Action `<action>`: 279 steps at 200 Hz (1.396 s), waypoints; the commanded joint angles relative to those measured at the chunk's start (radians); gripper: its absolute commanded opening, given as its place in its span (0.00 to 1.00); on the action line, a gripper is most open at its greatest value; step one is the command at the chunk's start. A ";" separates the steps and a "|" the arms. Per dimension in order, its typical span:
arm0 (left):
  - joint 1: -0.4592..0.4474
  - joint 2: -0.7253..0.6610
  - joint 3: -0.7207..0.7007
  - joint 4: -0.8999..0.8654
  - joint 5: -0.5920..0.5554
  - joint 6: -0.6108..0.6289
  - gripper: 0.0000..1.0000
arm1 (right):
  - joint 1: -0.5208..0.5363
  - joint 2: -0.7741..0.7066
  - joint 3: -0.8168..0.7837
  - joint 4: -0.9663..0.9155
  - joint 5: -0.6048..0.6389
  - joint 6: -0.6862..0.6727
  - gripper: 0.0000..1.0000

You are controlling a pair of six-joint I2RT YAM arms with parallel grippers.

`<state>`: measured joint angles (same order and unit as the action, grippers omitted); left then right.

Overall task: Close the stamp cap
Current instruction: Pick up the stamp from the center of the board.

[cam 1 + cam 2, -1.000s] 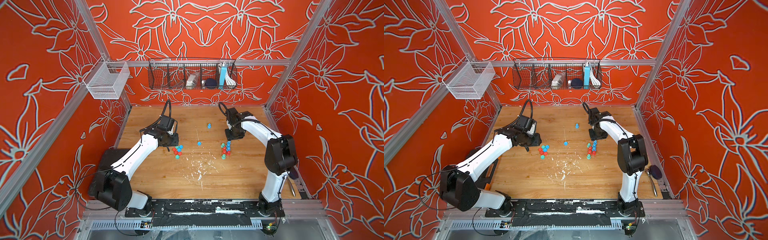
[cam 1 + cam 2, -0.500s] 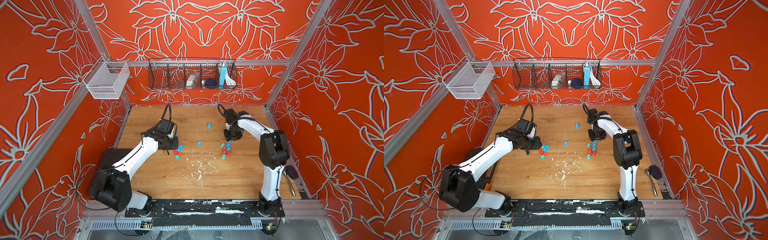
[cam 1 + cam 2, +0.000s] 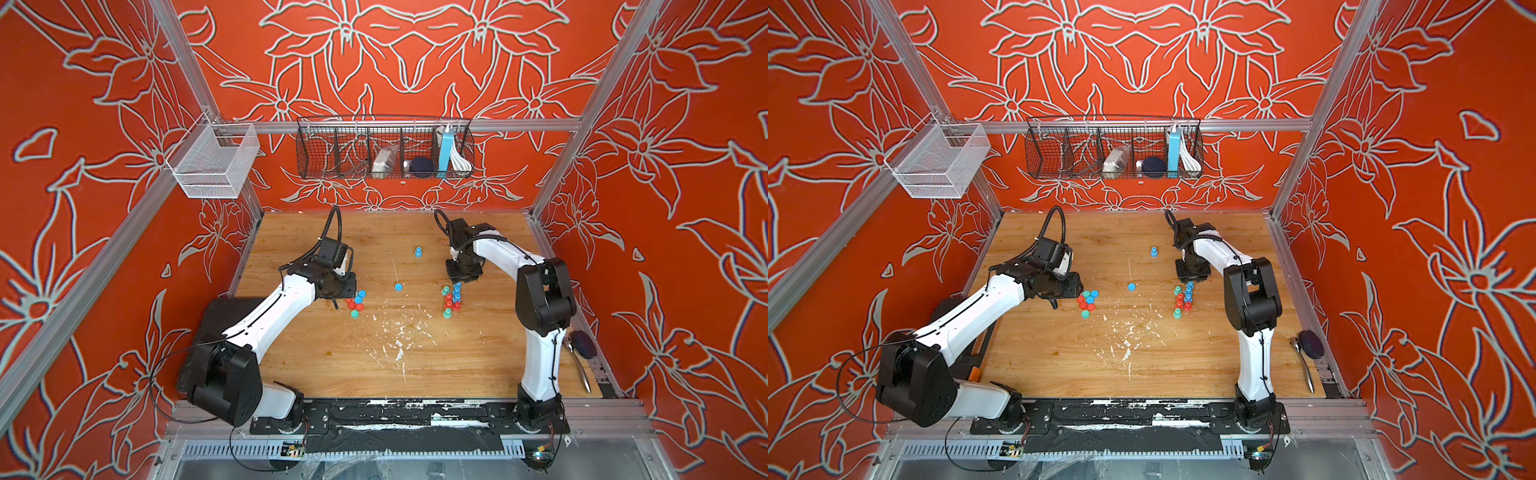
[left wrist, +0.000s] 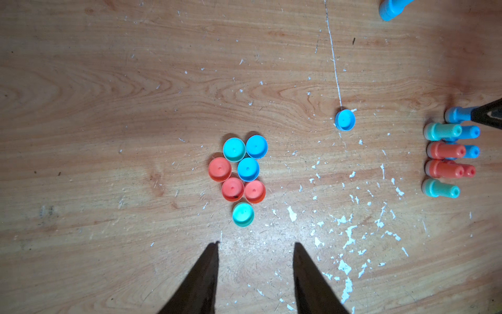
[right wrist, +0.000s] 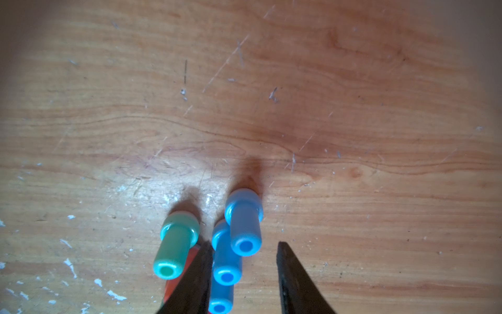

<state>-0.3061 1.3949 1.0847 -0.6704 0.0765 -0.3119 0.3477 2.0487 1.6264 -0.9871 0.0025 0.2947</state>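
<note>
Our right tool, part-open and empty, straddles the end blue stamp in the row; we should centre before squeezing, our empty left tool gaping near the loose caps.

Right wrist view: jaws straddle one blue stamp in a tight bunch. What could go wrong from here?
1. One finger of the right gripper sits close beside the neighbouring blue stamp; closing on the target blue stamp could topple that one or the green stamp.
2. The cap cluster lies packed, caps touching; the left gripper, open nearby, may scatter several when picking one.
</note>
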 commanded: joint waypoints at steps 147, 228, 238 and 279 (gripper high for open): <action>0.027 -0.027 -0.005 0.006 0.009 0.008 0.45 | -0.001 0.017 -0.028 0.018 0.046 0.006 0.17; 0.030 -0.031 -0.005 0.005 0.005 0.010 0.45 | 0.049 -0.026 0.161 -0.135 0.088 -0.015 0.13; 0.030 -0.031 -0.005 0.005 0.004 0.010 0.44 | 0.063 -0.021 0.194 -0.151 0.099 -0.012 0.12; 0.031 -0.032 -0.005 0.003 0.000 0.011 0.44 | 0.162 0.059 0.368 -0.251 0.133 -0.013 0.10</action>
<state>-0.2813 1.3865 1.0847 -0.6678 0.0803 -0.3119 0.4496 2.0697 1.8973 -1.1275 0.0891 0.2859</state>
